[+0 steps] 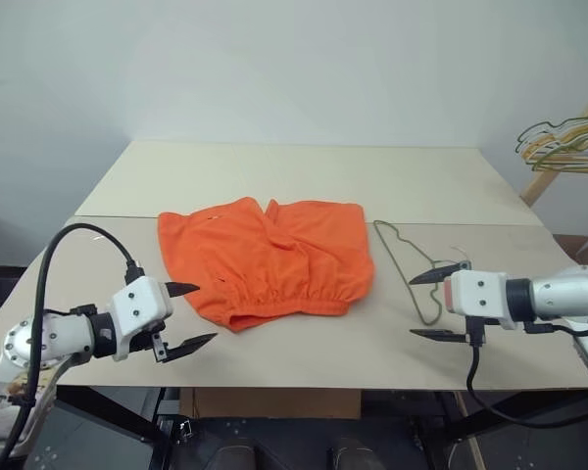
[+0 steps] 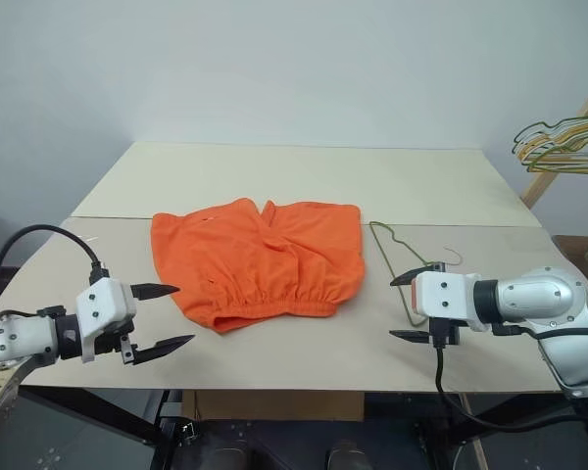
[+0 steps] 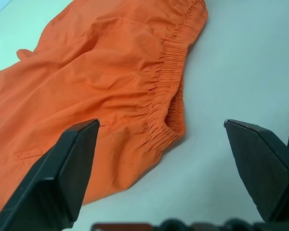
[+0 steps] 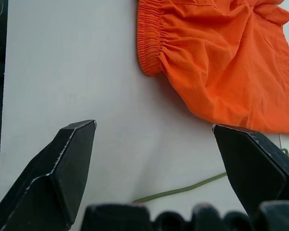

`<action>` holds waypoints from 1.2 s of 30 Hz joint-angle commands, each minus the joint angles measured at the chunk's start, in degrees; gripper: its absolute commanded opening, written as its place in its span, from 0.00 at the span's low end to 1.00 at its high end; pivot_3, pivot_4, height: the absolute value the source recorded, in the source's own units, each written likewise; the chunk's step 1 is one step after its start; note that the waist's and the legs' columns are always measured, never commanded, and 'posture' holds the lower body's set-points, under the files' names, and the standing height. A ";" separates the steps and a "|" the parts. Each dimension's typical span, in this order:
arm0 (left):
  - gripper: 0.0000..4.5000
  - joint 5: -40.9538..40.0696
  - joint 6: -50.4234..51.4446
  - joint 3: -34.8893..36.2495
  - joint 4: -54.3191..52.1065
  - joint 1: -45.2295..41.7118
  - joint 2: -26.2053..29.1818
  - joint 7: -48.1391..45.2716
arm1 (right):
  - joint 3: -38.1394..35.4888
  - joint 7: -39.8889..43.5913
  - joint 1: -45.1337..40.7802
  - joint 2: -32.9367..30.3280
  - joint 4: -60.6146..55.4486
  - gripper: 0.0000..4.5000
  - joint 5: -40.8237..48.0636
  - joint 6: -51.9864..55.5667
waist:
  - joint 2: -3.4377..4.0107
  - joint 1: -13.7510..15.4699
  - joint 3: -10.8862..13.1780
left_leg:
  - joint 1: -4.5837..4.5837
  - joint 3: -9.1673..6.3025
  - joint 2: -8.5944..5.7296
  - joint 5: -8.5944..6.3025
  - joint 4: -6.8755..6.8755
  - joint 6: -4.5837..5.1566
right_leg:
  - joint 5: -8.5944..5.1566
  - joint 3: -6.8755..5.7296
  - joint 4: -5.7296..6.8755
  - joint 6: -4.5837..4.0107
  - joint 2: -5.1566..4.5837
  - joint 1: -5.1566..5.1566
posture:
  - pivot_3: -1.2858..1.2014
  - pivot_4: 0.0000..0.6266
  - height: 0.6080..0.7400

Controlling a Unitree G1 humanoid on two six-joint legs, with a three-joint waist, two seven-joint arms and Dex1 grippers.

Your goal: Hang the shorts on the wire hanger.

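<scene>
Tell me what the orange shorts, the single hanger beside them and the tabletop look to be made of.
The shorts: thin woven fabric, matte, judging by soft creases and the gathered elastic waistband. The wire hanger: thin bent wire, probably metal, with a dull grey-green finish that may be a coating. The table: smooth pale beige board, matte, with a seam between two panels; laminate or painted wood, I cannot tell which.

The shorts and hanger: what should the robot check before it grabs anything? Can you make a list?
1. Shorts flat on the table, nothing on top: ok.
2. Hanger lies beside the shorts, apart from them: ok.
3. Left gripper jaws open and empty: ok.
4. Right gripper jaws open and empty: ok.
5. Hanger's hook free of the right gripper: ok.
</scene>
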 commanded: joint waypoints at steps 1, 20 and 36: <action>1.00 -0.77 -0.47 0.87 -1.13 -0.86 0.67 -0.39 | -0.79 0.05 -0.74 -0.81 -0.82 0.99 -0.27 0.19 | 0.00 0.00 0.00 | 0.00 0.00 0.00 0.00 0.00 0.00 | 0.00 0.00 0.00 0.00 0.00 0.00 | 0.54 0.00 1.00; 1.00 4.31 -2.62 1.67 4.33 -2.43 2.51 1.03 | 2.33 -2.72 -7.89 3.49 -3.29 0.99 0.74 7.90 | 0.01 -0.57 0.00 | 0.03 0.01 0.03 0.00 0.00 0.00 | 0.02 0.01 0.02 -0.03 0.04 -0.01 | 0.53 0.00 1.00; 1.00 10.88 -8.42 -4.37 12.94 -2.98 6.71 -3.11 | 27.45 -15.07 -20.96 26.37 -8.63 0.99 -11.04 24.87 | -0.04 -1.23 -0.05 | -0.19 -0.02 0.04 0.00 0.00 -0.01 | 0.03 -0.09 0.06 -0.07 0.03 -0.18 | 0.52 0.00 1.00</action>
